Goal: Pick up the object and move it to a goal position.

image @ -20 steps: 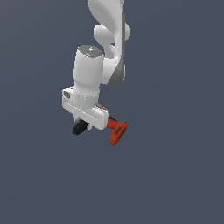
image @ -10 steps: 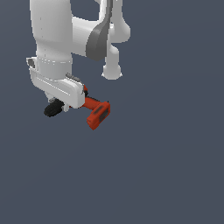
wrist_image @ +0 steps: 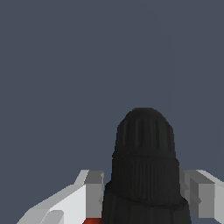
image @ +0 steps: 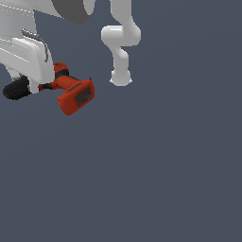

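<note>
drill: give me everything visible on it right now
The drill is small, red-orange, plastic-looking, with a black ribbed chuck, a short handle and a blocky battery base bearing a dark panel. It lies roughly sideways in the exterior view: chuck toward that view's left, base toward its right and tilted slightly down. The gripper is shut on its body, a finger on each side of the chuck in the wrist view; the hand hides the drill's middle. Nothing else touches it.
</note>
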